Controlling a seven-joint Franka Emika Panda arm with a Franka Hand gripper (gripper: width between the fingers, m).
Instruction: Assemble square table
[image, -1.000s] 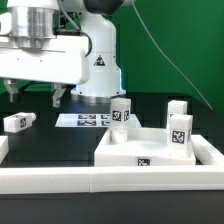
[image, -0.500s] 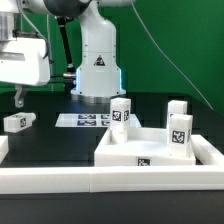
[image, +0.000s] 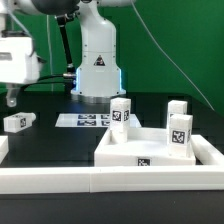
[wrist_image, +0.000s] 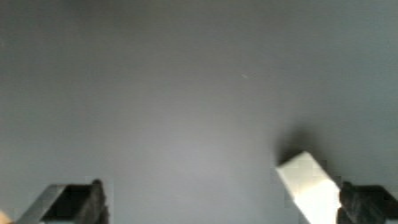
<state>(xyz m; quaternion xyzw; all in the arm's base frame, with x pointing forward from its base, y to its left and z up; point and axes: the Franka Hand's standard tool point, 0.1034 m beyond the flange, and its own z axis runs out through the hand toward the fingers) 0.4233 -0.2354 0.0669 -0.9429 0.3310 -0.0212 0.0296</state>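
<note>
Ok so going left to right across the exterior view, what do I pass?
Gripper → lying leg → marker board → upright leg → two upright legs at the tabletop's right.

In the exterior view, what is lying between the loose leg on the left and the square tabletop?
In the exterior view, the marker board lies flat on the black surface between the loose leg and the square tabletop. Otherwise that stretch is bare.

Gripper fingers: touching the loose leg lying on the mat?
Apart. The exterior view shows the fingers hanging above the loose leg, with a strip of black mat between them.
</note>
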